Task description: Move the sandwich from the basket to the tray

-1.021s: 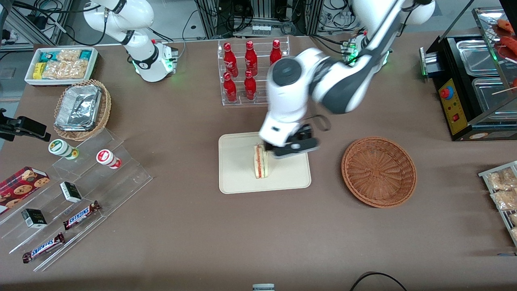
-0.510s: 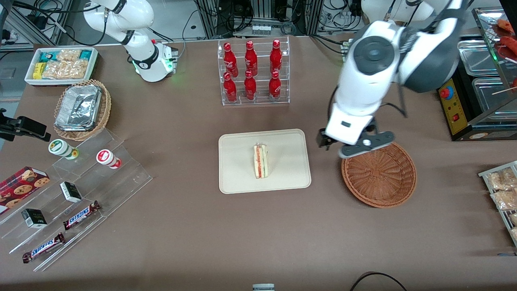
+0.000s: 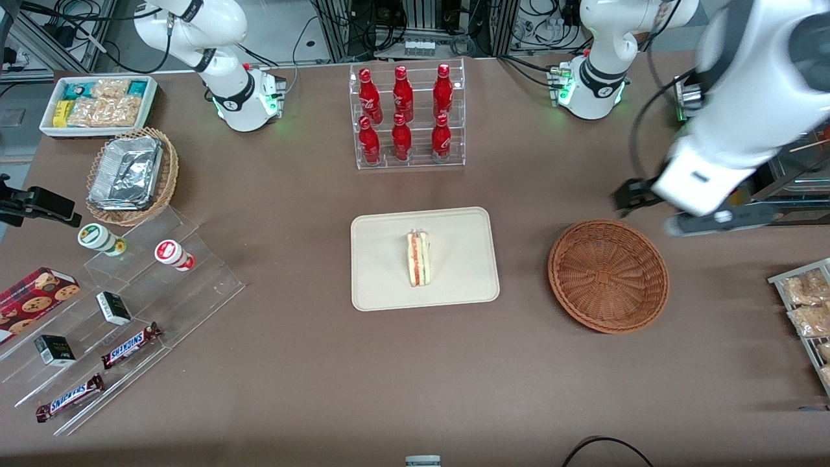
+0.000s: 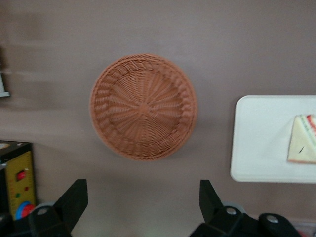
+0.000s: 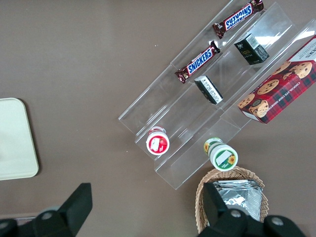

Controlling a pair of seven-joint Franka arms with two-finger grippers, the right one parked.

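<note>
The sandwich (image 3: 419, 259) stands on its edge in the middle of the cream tray (image 3: 382, 279), filling stripe facing up. The reddish-brown wicker basket (image 3: 608, 275) sits empty beside the tray, toward the working arm's end of the table. My left gripper (image 3: 674, 211) is open and empty, raised above the table just farther from the front camera than the basket. In the left wrist view the open gripper (image 4: 141, 197) hangs over bare table near the basket (image 4: 143, 106), with the tray (image 4: 256, 143) and the sandwich (image 4: 302, 145) off to the side.
A clear rack of red bottles (image 3: 405, 117) stands farther from the front camera than the tray. A black food warmer (image 3: 746, 168) and a rack of snack packets (image 3: 804, 305) are at the working arm's end. Acrylic shelves with snacks (image 3: 123, 311) and a tan foil-container basket (image 3: 131, 175) are at the parked arm's end.
My gripper rose from beside the sandwich on the tray and swung away over the basket toward the working arm's end. The sandwich stayed where it was on the tray.
</note>
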